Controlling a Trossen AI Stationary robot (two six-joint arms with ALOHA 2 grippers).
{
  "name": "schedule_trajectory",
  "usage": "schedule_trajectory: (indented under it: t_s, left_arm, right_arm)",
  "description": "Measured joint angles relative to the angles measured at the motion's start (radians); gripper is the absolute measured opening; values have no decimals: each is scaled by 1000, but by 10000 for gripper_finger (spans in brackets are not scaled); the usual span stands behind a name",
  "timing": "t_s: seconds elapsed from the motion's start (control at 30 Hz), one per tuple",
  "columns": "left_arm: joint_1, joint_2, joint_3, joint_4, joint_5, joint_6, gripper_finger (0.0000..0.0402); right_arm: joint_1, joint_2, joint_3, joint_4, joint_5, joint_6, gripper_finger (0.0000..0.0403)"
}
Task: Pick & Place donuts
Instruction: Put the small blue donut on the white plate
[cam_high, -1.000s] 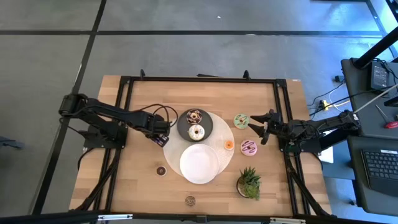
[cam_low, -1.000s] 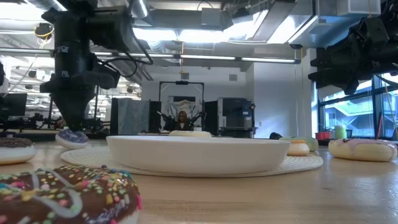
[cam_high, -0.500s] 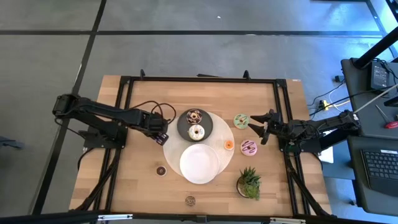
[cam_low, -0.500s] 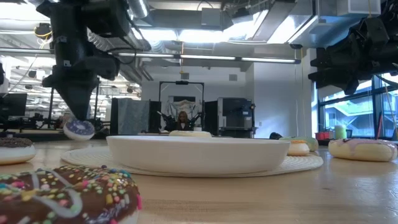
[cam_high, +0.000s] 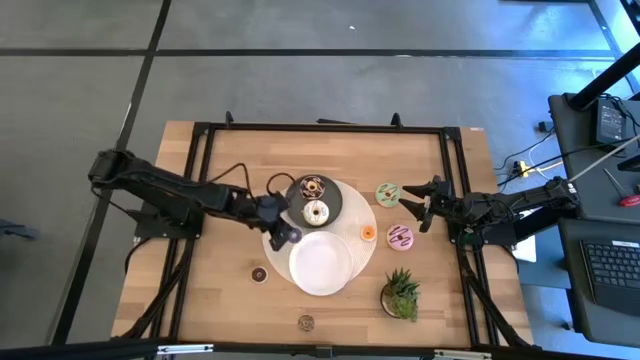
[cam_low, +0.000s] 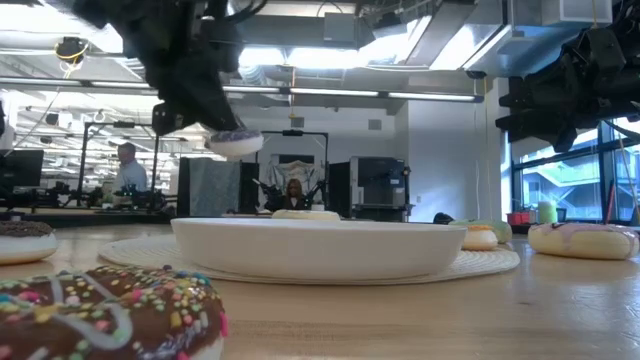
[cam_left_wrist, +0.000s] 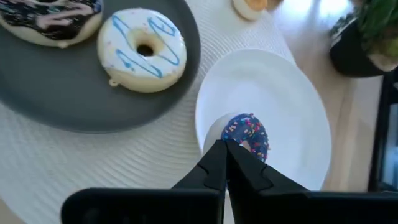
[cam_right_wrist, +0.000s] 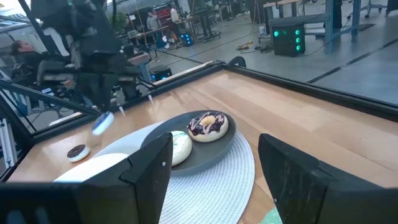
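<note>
My left gripper (cam_high: 287, 236) is shut on a mini purple donut (cam_left_wrist: 249, 133) with sprinkles and holds it in the air over the left rim of the white plate (cam_high: 322, 265). In the low view the purple donut (cam_low: 235, 143) hangs well above the table. A dark grey plate (cam_high: 334, 200) carries a brown iced donut (cam_high: 313, 186) and a white donut (cam_high: 316, 212). On the table lie the green donut (cam_high: 388, 193), the pink donut (cam_high: 400, 237) and a dark brown mini (cam_high: 259, 273); an orange mini lies on the white woven mat. My right gripper (cam_high: 412, 206) waits open at the table's right. My left gripper pinches the purple donut's ring on the side nearest the fingers (cam_left_wrist: 235, 140), between its two fingertips. The fingers slant downward, coming from the table's left. The donut is lifted clear, tilted, and sticks out beyond the fingertips above the white plate (cam_left_wrist: 286, 93).
Both plates rest on a round white woven mat (cam_high: 272, 240). A small potted plant (cam_high: 400, 296) stands near the front right. A chocolate sprinkled donut (cam_low: 105, 310) lies at the near edge. A black frame (cam_high: 320, 128) borders the table.
My left gripper has lifted the purple donut off the table left of the mat and carried it up and toward the table's right, to the white plate's rim. The gripper has tipped from pointing steeply down to a shallower slant. It stays shut on the donut.
</note>
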Motion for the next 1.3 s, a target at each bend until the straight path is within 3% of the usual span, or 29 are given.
schedule_trajectory:
  t_s: [0.53, 0.7, 1.3]
  left_arm:
    - [-52, 398, 334, -48, 64, 124, 2]
    - [-59, 439, 340, -82, 148, 108, 2]
    - [-80, 495, 340, -27, 99, 56, 3]
  right_arm:
    - [0, 0, 0, 0, 0, 24, 239]
    - [0, 0, 0, 0, 0, 23, 239]
    - [0, 14, 0, -3, 0, 23, 239]
